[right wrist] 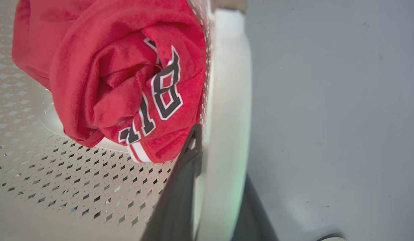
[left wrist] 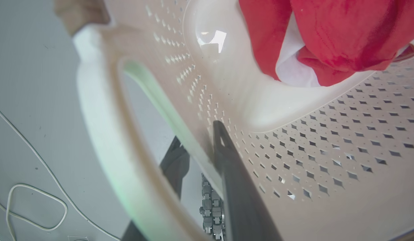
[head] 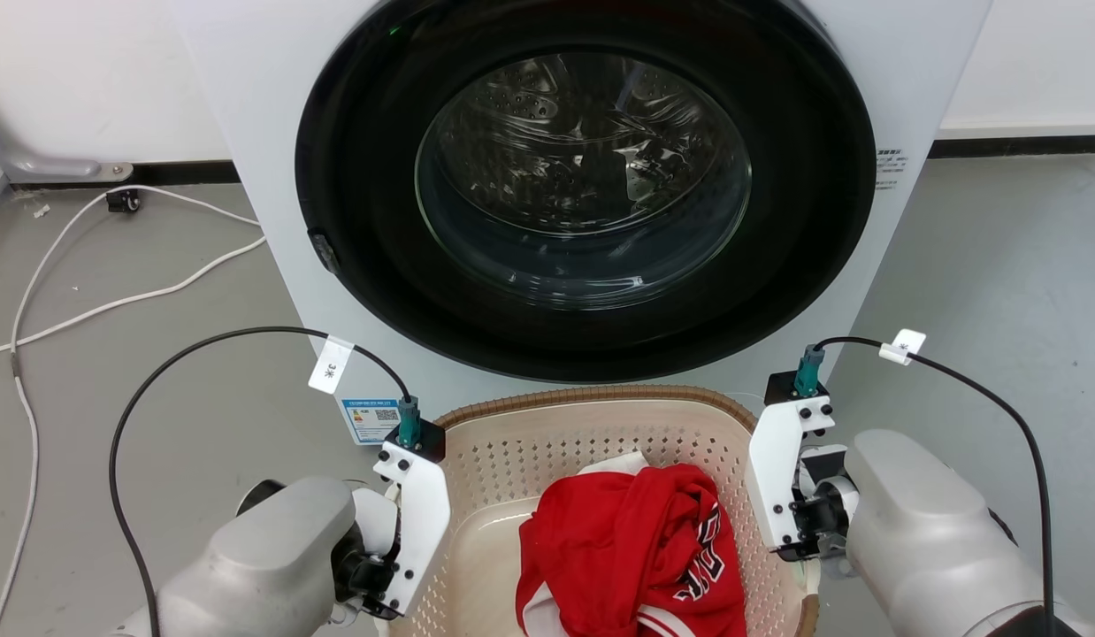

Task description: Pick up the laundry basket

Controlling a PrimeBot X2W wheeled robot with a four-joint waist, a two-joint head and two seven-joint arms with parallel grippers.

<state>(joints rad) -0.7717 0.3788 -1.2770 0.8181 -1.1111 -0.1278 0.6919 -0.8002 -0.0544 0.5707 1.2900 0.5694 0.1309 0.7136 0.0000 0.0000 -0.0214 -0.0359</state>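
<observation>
Cream perforated plastic, the basket (head: 592, 425) lies just before the washer (head: 583, 203) with one red shirt (head: 636, 548) inside: probably light, stiff and slick. Left end effector (left wrist: 197, 134) and right end effector (right wrist: 220, 154) straddle its sides at the handles, which look like sound holds.

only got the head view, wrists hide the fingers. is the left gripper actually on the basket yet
Observer: In the left wrist view the left gripper straddles the laundry basket wall at the left handle: one finger inside, one outside.
Operator: and the right one
Observer: In the right wrist view the right gripper has the right handle between its fingers, the inner one beside the red jersey. Whether either gripper squeezes, I cannot tell.
</observation>
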